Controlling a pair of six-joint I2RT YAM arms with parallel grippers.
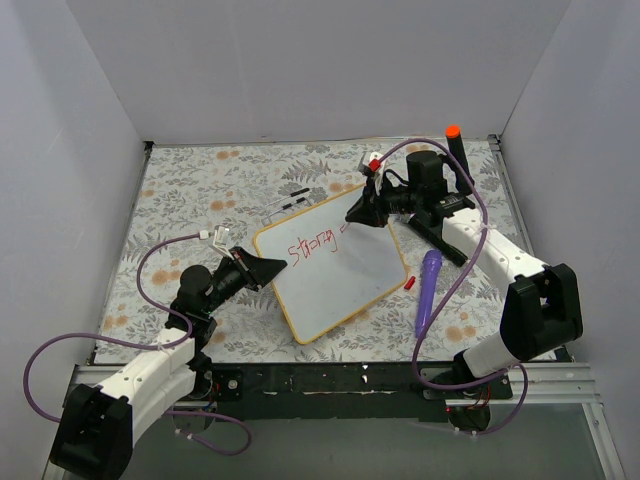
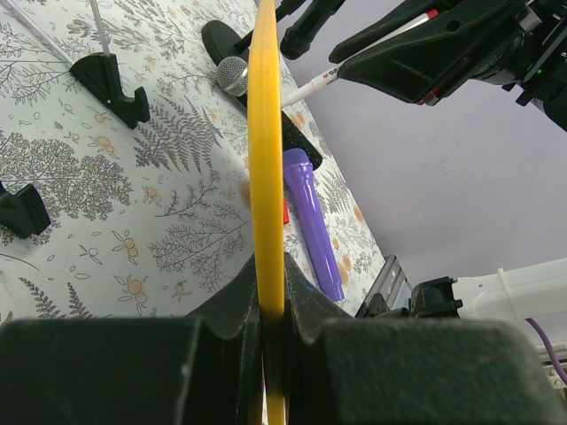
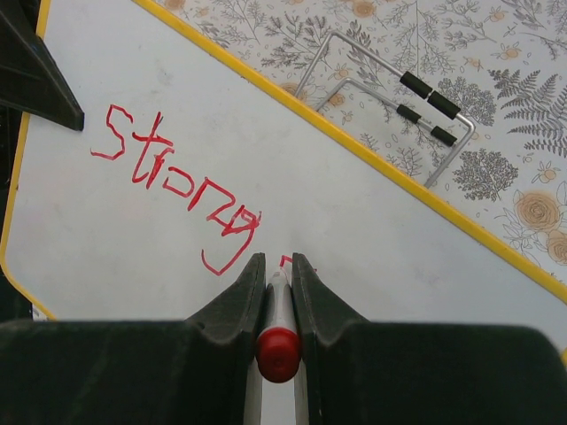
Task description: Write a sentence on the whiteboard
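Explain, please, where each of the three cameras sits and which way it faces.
Top camera: above and behind the arms, looking down on the table; both arms, the left gripper and right gripper show.
Left wrist: low beside the whiteboard, sighting along its yellow edge; its own fingers clamp that edge.
Right wrist: over the whiteboard, looking down on the red writing; its fingers pinch a marker.
Shared: the purple flashlight shows in top and left wrist views.
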